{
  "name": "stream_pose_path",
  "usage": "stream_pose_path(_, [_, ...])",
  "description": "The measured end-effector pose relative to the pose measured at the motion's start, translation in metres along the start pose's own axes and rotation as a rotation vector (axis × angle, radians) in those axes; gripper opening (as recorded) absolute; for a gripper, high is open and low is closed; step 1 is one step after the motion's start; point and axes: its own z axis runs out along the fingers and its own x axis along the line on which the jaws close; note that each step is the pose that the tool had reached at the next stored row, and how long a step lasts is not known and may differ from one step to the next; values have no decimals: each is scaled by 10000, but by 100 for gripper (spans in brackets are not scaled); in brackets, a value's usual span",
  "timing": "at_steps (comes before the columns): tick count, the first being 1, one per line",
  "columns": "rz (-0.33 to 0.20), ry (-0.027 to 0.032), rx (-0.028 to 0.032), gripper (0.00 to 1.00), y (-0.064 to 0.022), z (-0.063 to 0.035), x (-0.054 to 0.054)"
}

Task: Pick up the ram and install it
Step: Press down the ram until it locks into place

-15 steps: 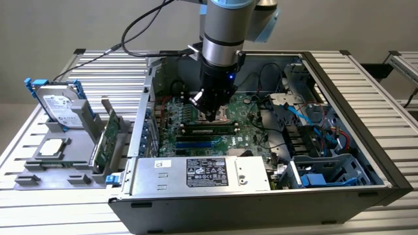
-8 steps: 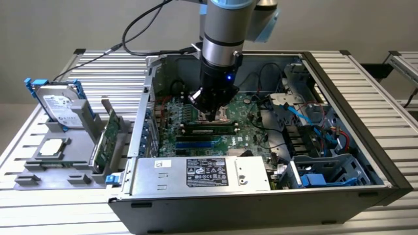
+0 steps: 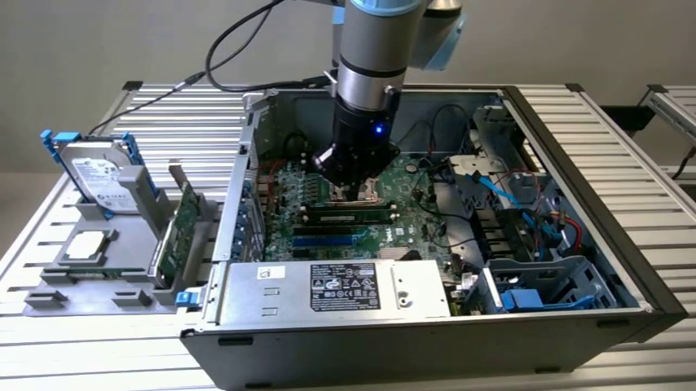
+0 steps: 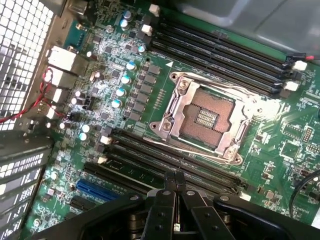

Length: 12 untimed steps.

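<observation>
At the exterior frame's centre, the long thin green ram stick [image 3: 348,217] lies seated in a black motherboard slot [image 4: 165,161] inside the open grey computer case [image 3: 641,277]. Directly above it, the black gripper [image 3: 350,189] hovers with fingers [image 4: 170,182] pressed together, holding nothing. Beyond sits the empty silver processor socket [image 4: 202,117].

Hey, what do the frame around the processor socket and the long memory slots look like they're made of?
The socket frame looks like bare metal, silvery with bright glints along its edges. The memory slots look like black moulded plastic, matt, with white clips at their ends. Both guesses go by appearance alone.
</observation>
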Motion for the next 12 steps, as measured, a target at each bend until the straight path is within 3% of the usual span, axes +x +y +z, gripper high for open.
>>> stream_pose_path(6, [750, -74, -15, 11, 0, 1, 1])
stream_pose_path(12, [1397, -142, 57, 11, 0, 0, 1])
